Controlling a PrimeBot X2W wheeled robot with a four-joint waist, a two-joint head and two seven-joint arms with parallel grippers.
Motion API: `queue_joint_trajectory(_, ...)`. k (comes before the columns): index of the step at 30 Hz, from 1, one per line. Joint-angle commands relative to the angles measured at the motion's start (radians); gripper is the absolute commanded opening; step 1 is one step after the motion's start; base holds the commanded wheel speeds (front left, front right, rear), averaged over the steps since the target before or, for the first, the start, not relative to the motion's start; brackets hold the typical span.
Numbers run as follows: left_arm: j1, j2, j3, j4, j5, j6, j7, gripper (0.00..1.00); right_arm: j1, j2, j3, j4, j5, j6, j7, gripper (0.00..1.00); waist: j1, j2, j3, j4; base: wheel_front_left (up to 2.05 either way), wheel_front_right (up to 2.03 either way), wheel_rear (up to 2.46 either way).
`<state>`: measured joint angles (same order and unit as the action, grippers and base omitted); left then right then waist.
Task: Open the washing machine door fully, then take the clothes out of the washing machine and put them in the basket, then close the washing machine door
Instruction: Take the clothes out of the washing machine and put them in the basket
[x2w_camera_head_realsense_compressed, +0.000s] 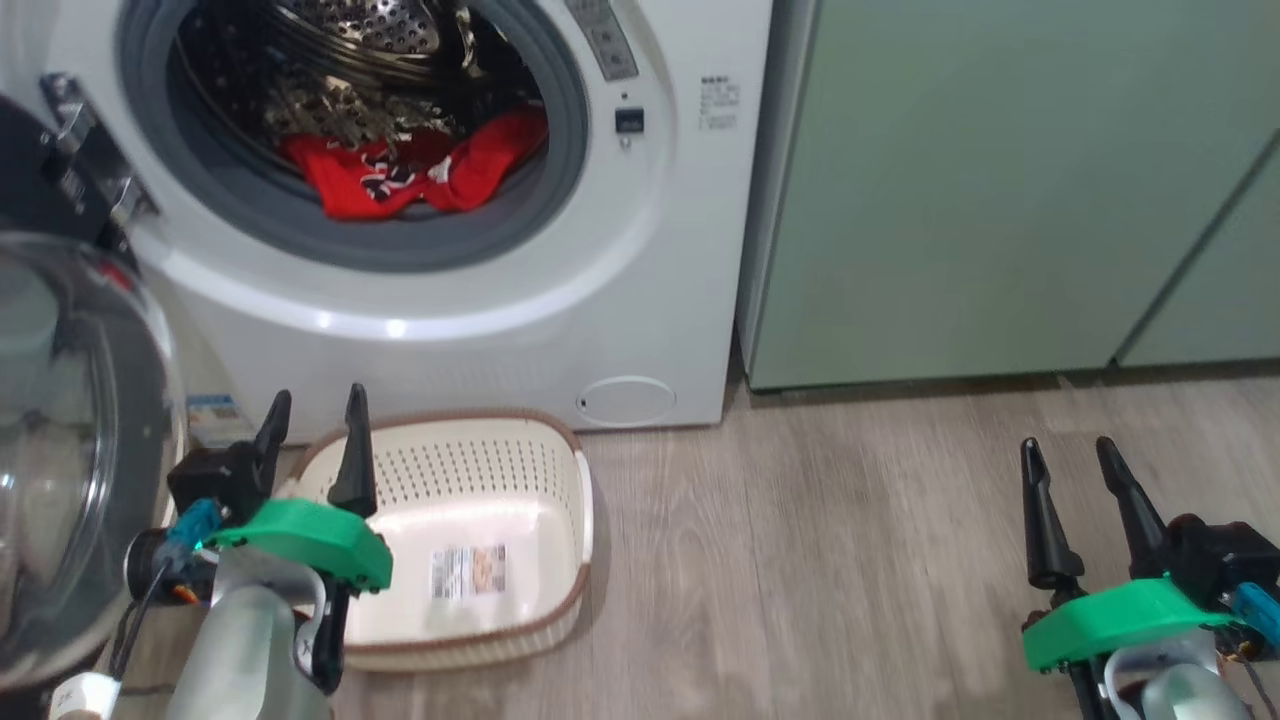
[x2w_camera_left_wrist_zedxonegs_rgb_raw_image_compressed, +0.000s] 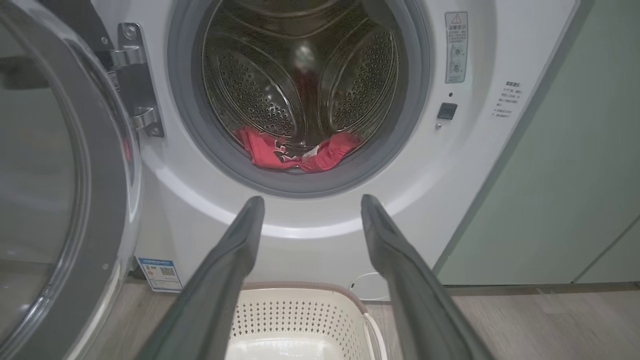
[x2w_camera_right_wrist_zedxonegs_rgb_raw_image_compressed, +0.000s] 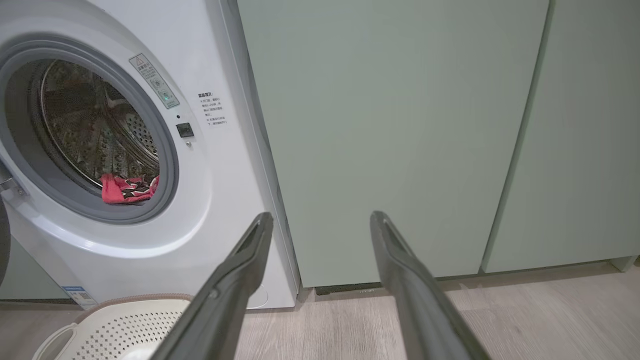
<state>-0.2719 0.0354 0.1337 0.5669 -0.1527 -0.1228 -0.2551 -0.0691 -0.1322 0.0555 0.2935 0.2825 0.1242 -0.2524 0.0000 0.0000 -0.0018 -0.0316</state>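
Pale wood-look floor (x2w_camera_head_realsense_compressed: 850, 560), green cabinets (x2w_camera_head_realsense_compressed: 1000, 200) on the right, white washing machine (x2w_camera_head_realsense_compressed: 640, 300) on the left. The washing machine door (x2w_camera_head_realsense_compressed: 80, 430) is swung out on its left hinge, so the drum mouth faces the robot. The clothes (x2w_camera_head_realsense_compressed: 410, 170) sit crumpled at the drum's front lip, heap running left to right. The basket (x2w_camera_head_realsense_compressed: 470, 465) is open side up on the floor just in front of the washer. Left end effector (x2w_camera_head_realsense_compressed: 317, 400) hovers over the basket's left rim, fingers spread wide, holding nothing. Right end effector (x2w_camera_head_realsense_compressed: 1066, 450) same deal, spread and empty, pointing at the cabinets.
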Motion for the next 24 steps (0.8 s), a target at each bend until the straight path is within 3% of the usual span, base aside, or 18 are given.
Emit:
queue_joint_trajectory(1, -0.050, 0.015, 0.033, -0.026, -0.002, 0.005, -0.007, 1.00, -0.038, -0.008, 0.022, -0.032, 0.001, 0.007, -0.009, 1.00, 0.0000, 0.0000, 0.000, 0.000, 1.94, -1.94, 0.00)
queue_joint_trajectory(9, -0.049, 0.015, 0.035, -0.043, 0.003, 0.018, -0.007, 1.00, -0.045, -0.010, 0.024, -0.030, 0.002, 0.007, -0.009, 1.00, 0.0000, 0.0000, 0.008, 0.003, 1.35, -1.31, -0.04)
queue_joint_trajectory(16, -0.045, 0.015, 0.019, -0.027, -0.006, 0.026, -0.007, 1.00, -0.050, -0.010, 0.030, -0.030, 0.003, 0.007, -0.009, 1.00, 0.0000, 0.0000, 0.011, 0.002, 0.25, -0.25, 0.00)
queue_joint_trajectory(24, -0.100, 0.032, -0.011, 0.134, 0.017, 0.028, 0.002, 1.00, -0.058, -0.008, 0.048, -0.027, 0.005, 0.007, -0.009, 1.00, 0.0000, 0.0000, 0.024, -0.015, 0.00, 0.00, 0.00)
